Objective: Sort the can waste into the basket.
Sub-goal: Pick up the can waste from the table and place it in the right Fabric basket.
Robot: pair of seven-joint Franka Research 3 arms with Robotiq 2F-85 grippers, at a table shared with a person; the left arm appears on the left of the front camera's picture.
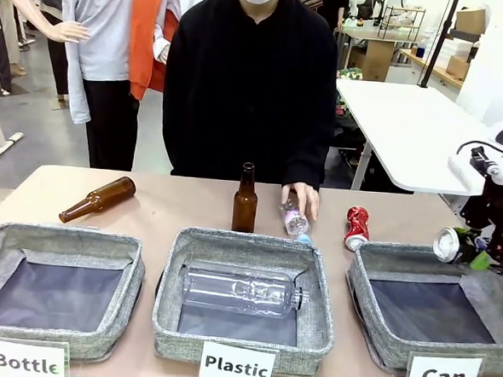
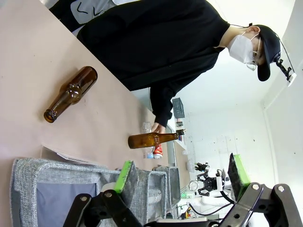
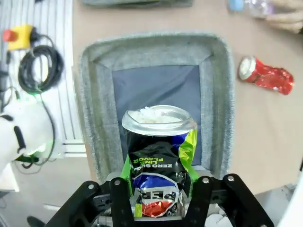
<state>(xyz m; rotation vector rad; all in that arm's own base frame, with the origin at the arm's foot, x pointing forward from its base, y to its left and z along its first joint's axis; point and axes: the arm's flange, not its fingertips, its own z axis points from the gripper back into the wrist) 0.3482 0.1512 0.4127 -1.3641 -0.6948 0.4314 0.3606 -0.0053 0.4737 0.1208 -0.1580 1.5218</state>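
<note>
1. Over the right side of the basket marked "Can", the right gripper has its green pads closed on the crushed body of the dark blue can.
2. Step in hand, as judged: carry to release for this can. The basket's dark liner looks bare, so no can has been sorted yet.
3. Next move: in the right wrist view the dark blue can hangs above the liner. The right gripper should part its jaws now.
4. Right arm pose: it enters from the right side, wrist angled so the fingers tilt down toward the basket, the can's open end leading.
5. Remaining item: the red can lies on the table, just beside the basket's far left corner and near the person's hand, which rests on a clear plastic bottle.
6. Left gripper: jaws wide apart, nothing between them.
</note>
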